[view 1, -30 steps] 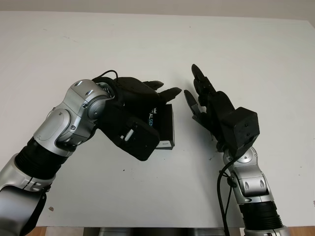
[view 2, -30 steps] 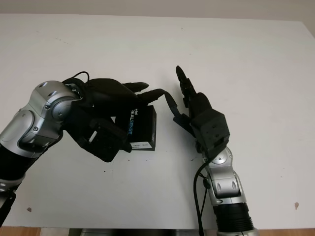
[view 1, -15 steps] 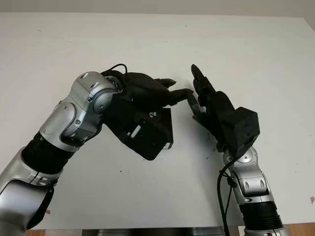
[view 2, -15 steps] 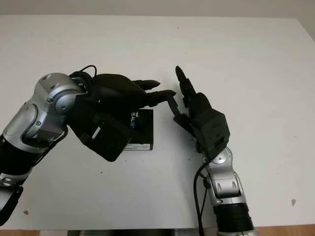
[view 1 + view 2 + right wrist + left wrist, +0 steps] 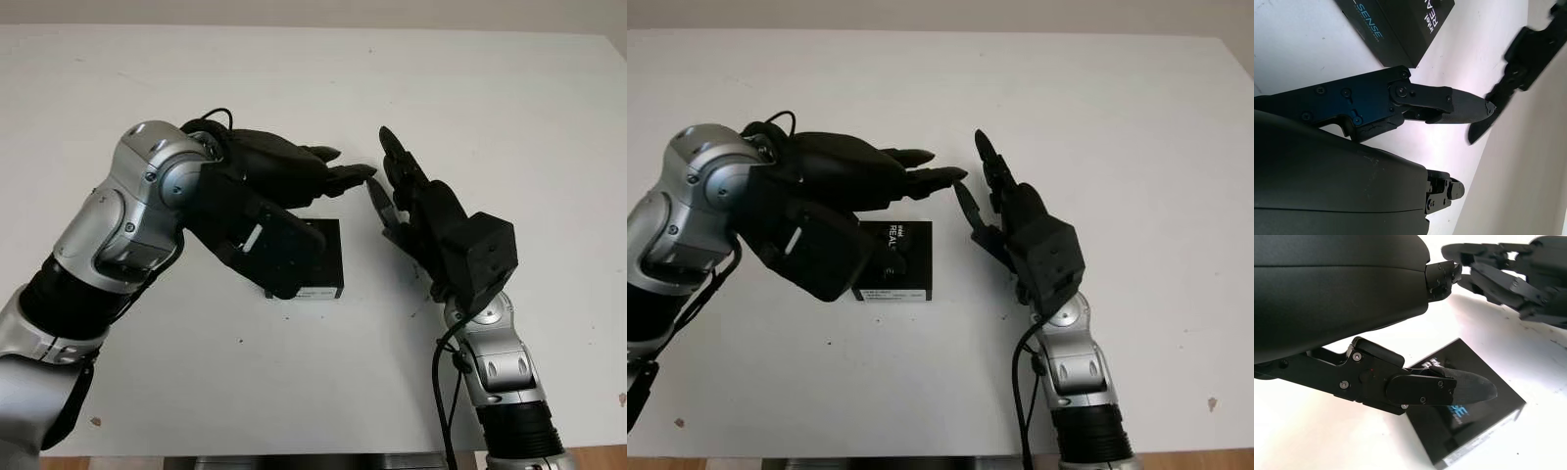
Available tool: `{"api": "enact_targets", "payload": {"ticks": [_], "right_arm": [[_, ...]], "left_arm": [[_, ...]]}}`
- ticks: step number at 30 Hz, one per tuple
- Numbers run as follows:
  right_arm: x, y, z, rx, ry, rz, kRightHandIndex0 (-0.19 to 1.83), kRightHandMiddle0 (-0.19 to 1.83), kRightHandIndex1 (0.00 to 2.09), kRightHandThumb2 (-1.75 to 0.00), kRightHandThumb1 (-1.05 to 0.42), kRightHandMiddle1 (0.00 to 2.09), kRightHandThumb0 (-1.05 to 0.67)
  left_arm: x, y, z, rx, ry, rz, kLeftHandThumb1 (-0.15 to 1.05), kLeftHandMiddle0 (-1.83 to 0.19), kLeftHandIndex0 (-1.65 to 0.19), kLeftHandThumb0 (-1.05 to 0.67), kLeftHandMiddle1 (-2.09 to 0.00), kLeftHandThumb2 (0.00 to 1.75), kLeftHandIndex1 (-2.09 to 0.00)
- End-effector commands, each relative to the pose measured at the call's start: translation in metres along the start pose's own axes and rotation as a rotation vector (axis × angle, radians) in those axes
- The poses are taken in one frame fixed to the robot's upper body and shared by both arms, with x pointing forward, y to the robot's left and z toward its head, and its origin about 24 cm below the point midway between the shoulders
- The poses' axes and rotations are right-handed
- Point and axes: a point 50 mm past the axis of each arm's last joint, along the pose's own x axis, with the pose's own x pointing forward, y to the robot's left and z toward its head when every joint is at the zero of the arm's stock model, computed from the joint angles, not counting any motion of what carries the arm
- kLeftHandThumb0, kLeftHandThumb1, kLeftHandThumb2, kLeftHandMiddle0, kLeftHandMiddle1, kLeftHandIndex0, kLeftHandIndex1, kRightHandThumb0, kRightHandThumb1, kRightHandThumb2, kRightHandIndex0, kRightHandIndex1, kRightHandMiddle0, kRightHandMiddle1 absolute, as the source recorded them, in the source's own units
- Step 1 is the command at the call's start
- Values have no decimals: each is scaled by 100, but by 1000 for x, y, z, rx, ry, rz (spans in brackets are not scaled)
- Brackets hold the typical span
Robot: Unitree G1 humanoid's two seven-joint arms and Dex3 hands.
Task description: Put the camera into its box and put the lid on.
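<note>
Left hand (image 5: 294, 176) now hovers above the black box (image 5: 901, 262), its fingers stretched out level over the far edge and holding nothing. A second ago those same fingers were stretched out over the box and partly hid it; half a second ago they were already lifting. Now only part of the printed top of the box shows in the head views, lying flat on the white table (image 5: 470, 88), closed, with a white label along its near side. From the left wrist view, one finger (image 5: 1449, 389) passes over the box with a clear gap of lit table beneath, so the hand is not touching it.

Right hand (image 5: 411, 201) stands just to the right of the box, open and upright, with nothing in it. It has hardly shifted over the last second. Its fingertips come close to those of the left hand, almost meeting above the table beyond the box's far right corner, but they appear apart.

The box sits between the two arms, squarer to the table edge than it was a second ago, when it lay tilted under the left palm.

Judging from this, the left hand has just let go after pressing or settling the box down. With the lid seated and no camera lying loose on the table, the task looks finished or nearly so, though whether the camera is inside cannot be told from outside. Any remaining move would be to draw both hands back without nudging the box.
</note>
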Motion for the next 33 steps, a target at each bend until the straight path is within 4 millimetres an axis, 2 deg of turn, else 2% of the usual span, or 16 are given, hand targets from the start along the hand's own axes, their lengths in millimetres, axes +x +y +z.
{"api": "enact_targets", "payload": {"ticks": [1, 7, 12, 16, 20, 23, 27, 33], "right_arm": [[-2, -2, 1, 3, 0, -5, -1, 3, 5, -49, -105, 5, -71], [1, -11, 6, -44, -9, -28, 1, 3, 6, -50, -105, 6, -72], [5, -21, 14, -26, -38, -59, 0, 4, 6, -49, -105, 6, -70], [11, -28, 23, 31, -76, -68, -5, -1, 3, -51, -105, 3, -70], [15, -32, 34, 40, -103, -56, -11, -9, 1, -59, -105, 1, -73], [16, -34, 37, 35, -110, -47, -18, -18, 0, -65, -105, 0, -75], [20, -34, 43, 32, -133, -32, -19, -19, 0, -69, -105, 0, -80], [21, -30, 40, 30, -108, -53, -19, -19, 0, -70, -105, 0, -85]], "left_arm": [[-14, 15, -3, 1, 31, 52, 105, 19, 19, -72, 0, 39, 0], [-33, 19, -52, -274, 123, 278, 105, 19, 19, -74, 0, 53, 0], [-37, 6, -71, -482, 114, 464, 105, 19, 19, -78, 0, 62, 0], [-30, -16, -76, -717, 79, 630, 105, 19, 19, -79, 0, 66, 0], [-19, -49, -82, -975, 73, 767, 105, 19, 19, -81, 0, 71, 0], [-15, -65, -83, -1084, 57, 830, 105, 19, 19, -81, 0, 71, 0], [-4, -88, -83, -1196, 54, 900, 105, 19, 19, -87, 0, 69, 0], [11, -103, -81, -1315, 22, 921, 105, 19, 19, -86, 0, 68, 0]]}}
